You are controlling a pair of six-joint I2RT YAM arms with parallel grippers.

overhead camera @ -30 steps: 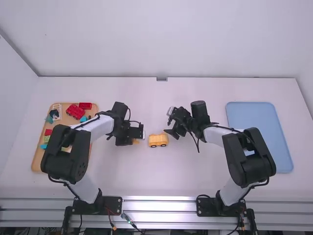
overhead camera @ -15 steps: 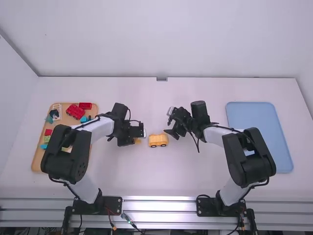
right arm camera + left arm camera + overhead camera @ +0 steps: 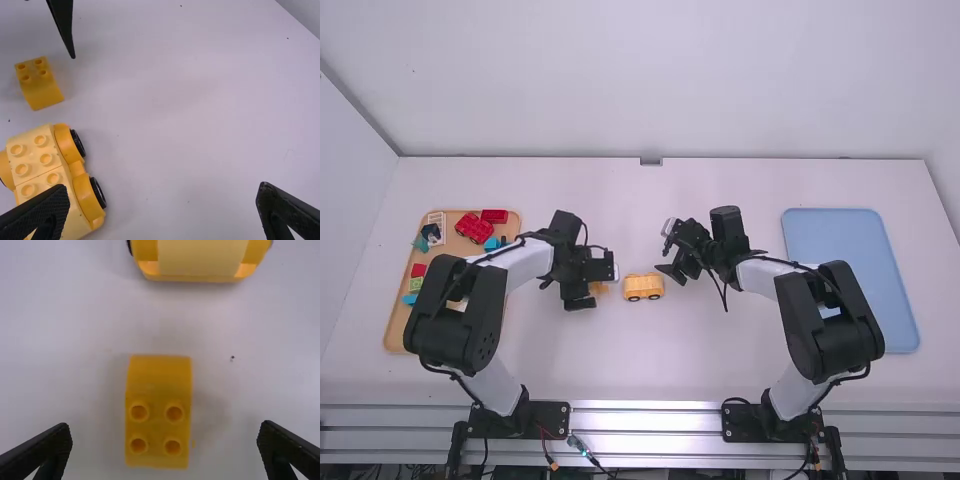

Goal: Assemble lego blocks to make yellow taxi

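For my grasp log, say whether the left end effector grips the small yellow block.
No, its fingers stand apart, clear of the block.

Here we are: the yellow plastic toy car point(image 3: 643, 287) sits mid-table, black left gripper point(image 3: 604, 286) at its nine o'clock, black right gripper point(image 3: 665, 249) at one, flat blue rectangular tray point(image 3: 850, 250) out at three.

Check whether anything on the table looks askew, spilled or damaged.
Nothing stands out. The loose yellow block sits studs up between the open left gripper's fingers, and the wheeled yellow car body looks whole. Only tiny dark specks dot the table.
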